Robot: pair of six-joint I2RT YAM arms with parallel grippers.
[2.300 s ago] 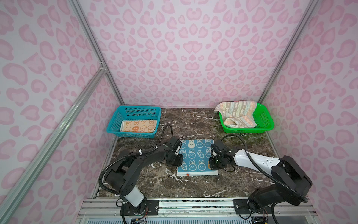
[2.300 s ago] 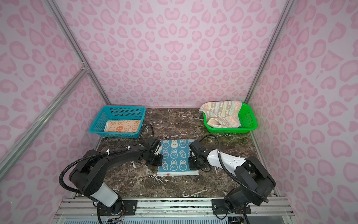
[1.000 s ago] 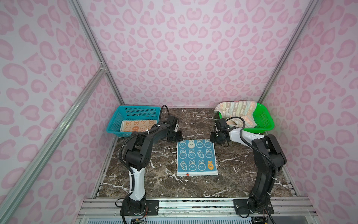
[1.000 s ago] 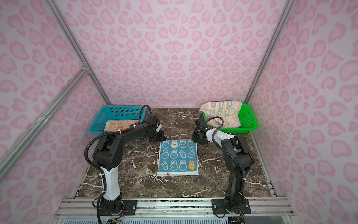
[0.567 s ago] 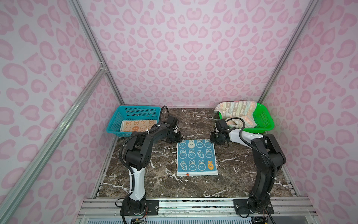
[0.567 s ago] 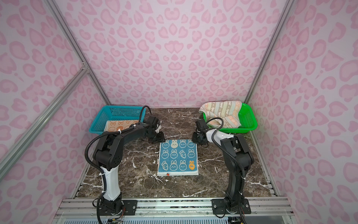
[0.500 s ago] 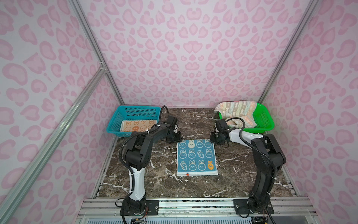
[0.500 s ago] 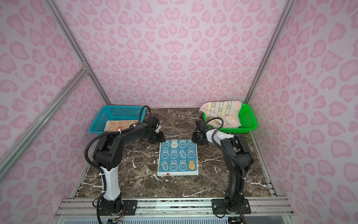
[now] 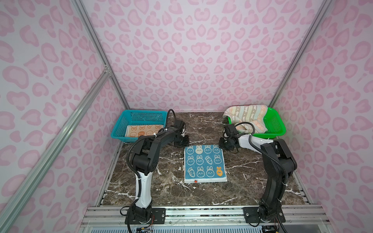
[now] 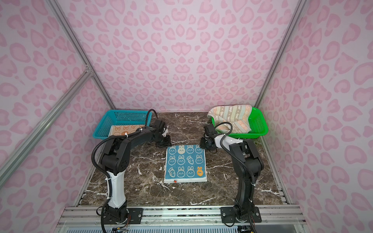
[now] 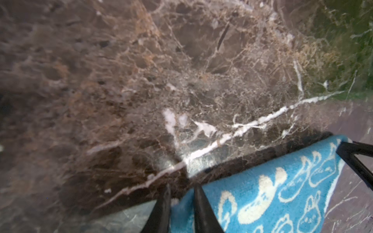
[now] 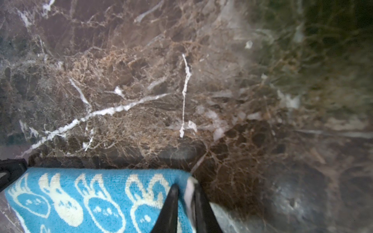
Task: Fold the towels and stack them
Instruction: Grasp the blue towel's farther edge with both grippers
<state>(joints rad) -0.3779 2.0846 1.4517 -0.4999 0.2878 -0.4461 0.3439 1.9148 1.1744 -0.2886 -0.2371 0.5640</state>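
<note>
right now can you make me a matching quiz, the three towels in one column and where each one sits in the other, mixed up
Things:
1. blue towel
2. orange towel
3. striped towel

Places:
a. bunched in the green basket, hanging over its rim
b. spread on the table
c. flat in the blue basket

Pairs: 1-b, 2-c, 3-a

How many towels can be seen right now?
3: a blue towel mid-table, an orange towel in the blue basket, a striped towel heaped in the green basket. Others may hide underneath.
</note>
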